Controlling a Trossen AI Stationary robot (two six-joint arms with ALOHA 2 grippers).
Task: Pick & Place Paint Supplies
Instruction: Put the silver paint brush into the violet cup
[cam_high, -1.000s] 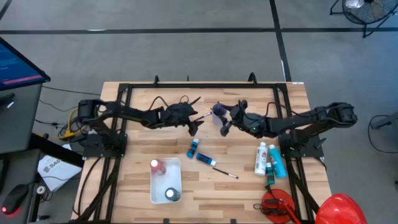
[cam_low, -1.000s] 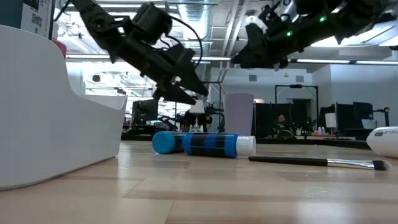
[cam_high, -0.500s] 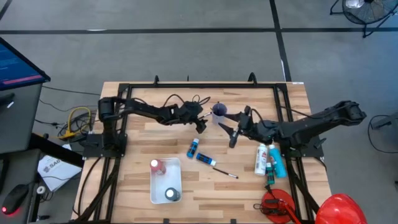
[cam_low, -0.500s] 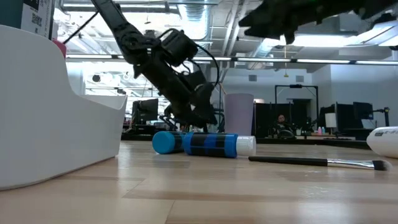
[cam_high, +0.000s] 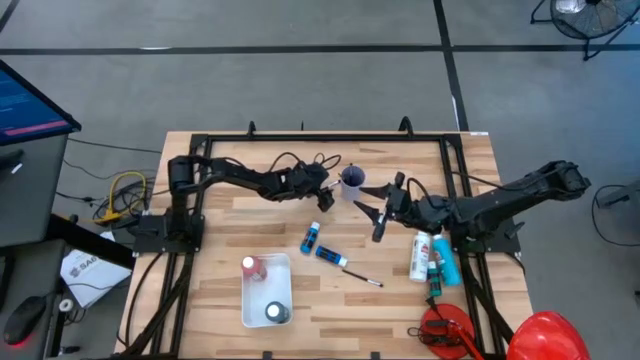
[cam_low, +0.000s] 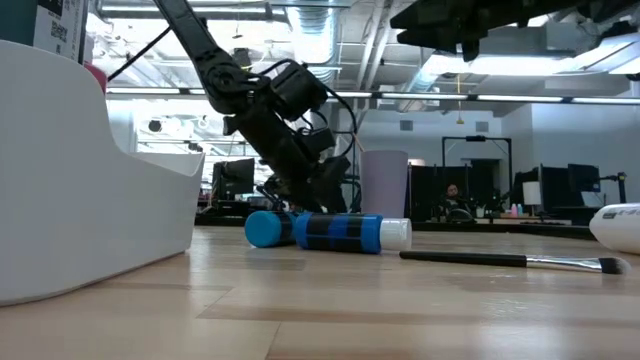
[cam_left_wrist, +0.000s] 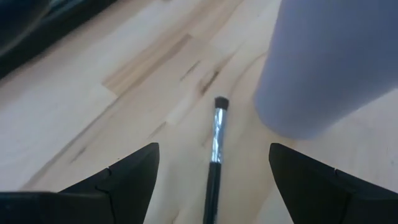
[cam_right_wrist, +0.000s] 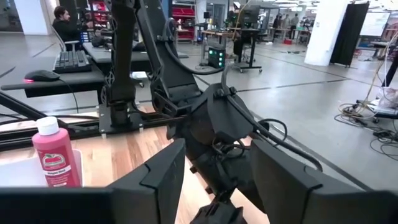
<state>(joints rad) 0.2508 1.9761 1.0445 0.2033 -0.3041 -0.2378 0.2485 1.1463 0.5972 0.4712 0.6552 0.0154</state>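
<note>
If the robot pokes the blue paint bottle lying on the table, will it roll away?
Probably yes. The blue paint bottle lies on its side on the smooth wooden table, and its round body would likely roll sideways. It looks small, so it is probably light. The thin brush lying nearby might stop it.

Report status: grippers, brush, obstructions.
Left gripper open, low over the brush beside the lavender cup. Right gripper raised, empty. Cup crowds the brush tip.
</note>
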